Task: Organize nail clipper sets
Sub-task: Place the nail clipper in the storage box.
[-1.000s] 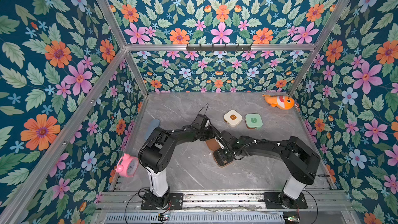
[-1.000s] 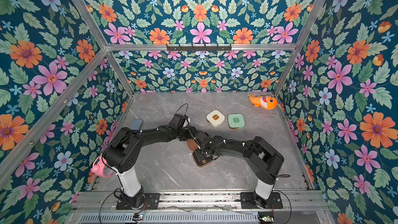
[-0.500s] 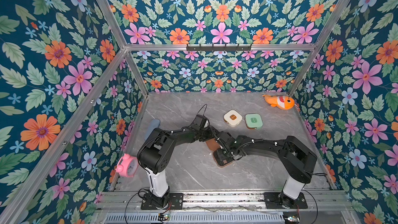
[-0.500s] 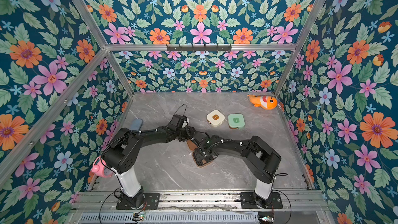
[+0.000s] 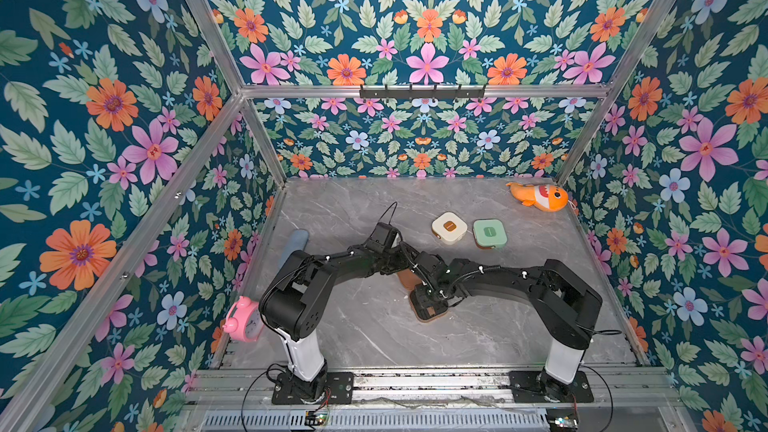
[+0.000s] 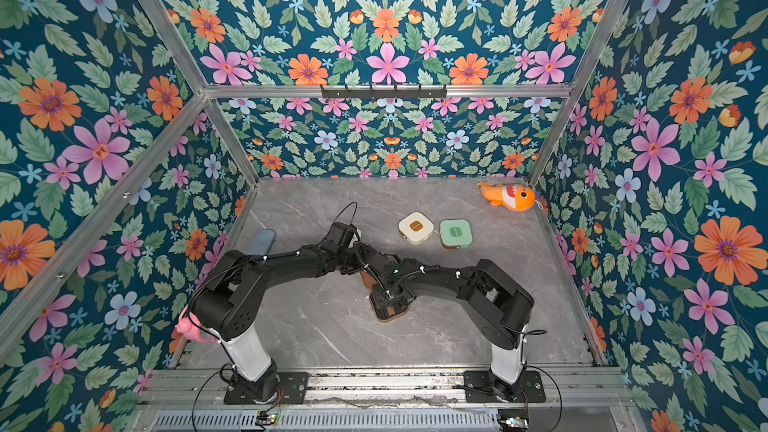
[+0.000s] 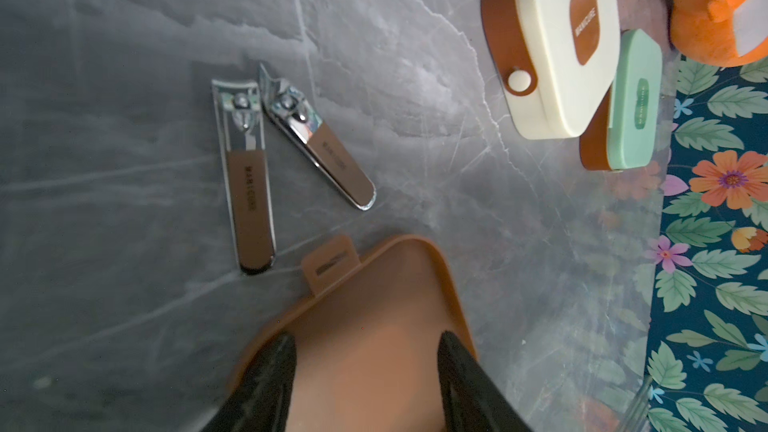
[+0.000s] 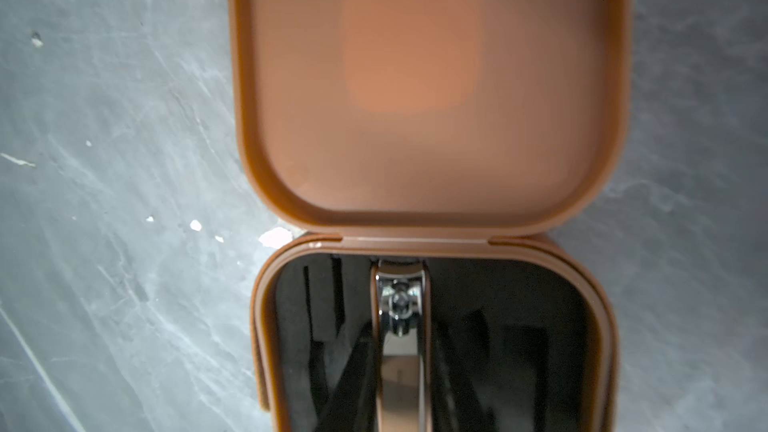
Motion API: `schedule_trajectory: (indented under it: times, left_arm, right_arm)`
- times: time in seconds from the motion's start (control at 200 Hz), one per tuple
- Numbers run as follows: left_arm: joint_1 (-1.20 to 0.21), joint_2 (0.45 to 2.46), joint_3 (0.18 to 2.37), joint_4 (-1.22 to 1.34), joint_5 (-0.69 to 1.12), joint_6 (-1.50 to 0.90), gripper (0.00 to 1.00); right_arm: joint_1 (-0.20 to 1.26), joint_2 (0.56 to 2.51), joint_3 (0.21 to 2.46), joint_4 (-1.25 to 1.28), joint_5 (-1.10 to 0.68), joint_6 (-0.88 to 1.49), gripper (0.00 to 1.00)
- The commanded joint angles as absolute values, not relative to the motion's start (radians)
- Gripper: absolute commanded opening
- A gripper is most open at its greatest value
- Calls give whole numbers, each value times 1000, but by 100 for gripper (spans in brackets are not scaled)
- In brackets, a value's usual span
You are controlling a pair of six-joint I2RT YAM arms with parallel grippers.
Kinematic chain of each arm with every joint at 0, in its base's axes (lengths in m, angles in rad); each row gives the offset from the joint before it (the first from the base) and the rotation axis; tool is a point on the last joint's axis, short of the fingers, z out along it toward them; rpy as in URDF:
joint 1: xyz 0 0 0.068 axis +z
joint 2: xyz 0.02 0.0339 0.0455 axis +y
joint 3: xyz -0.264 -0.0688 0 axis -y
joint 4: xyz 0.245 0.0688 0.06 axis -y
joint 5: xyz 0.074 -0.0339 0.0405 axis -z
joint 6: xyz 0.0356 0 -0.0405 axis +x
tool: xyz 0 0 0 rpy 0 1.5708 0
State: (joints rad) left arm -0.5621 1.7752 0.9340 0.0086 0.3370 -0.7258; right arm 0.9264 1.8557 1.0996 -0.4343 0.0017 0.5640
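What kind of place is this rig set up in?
Probably a staged robot test booth, not a real room: floral wall panels in an aluminium frame, a marble-look tabletop, left arm and right arm bolted to a front rail.

The clipper (image 8: 400, 347) runs off frame, blurred.

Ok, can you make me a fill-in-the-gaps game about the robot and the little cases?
1. The open case is ___.
2. The right hand holds a ___ over its black tray.
3. ___ clippers lie loose on the table.
4. The cream case and mint case are both ___.
Answers: brown, clipper, two, shut.
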Motion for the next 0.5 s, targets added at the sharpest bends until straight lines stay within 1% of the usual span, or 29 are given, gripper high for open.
schedule_trajectory:
  times: [0.0,0.135,0.29,0.335,0.495]
  left_arm:
    - [-557,1766,941,-99,311,-709,59]
    - [-550,1750,946,-115,308,-699,59]
    - [-539,1720,939,-134,301,-690,60]
    - [-537,1710,935,-141,298,-689,60]
    - [-529,1663,921,-159,289,-683,62]
  right_arm:
    - [929,1879,1054,-632,-45,606,21]
    - [928,1825,1064,-625,-41,603,30]
    - [930,1773,1098,-624,-29,596,49]
    - [929,1761,1112,-630,-22,594,53]
    - [929,1727,1168,-654,-2,587,60]
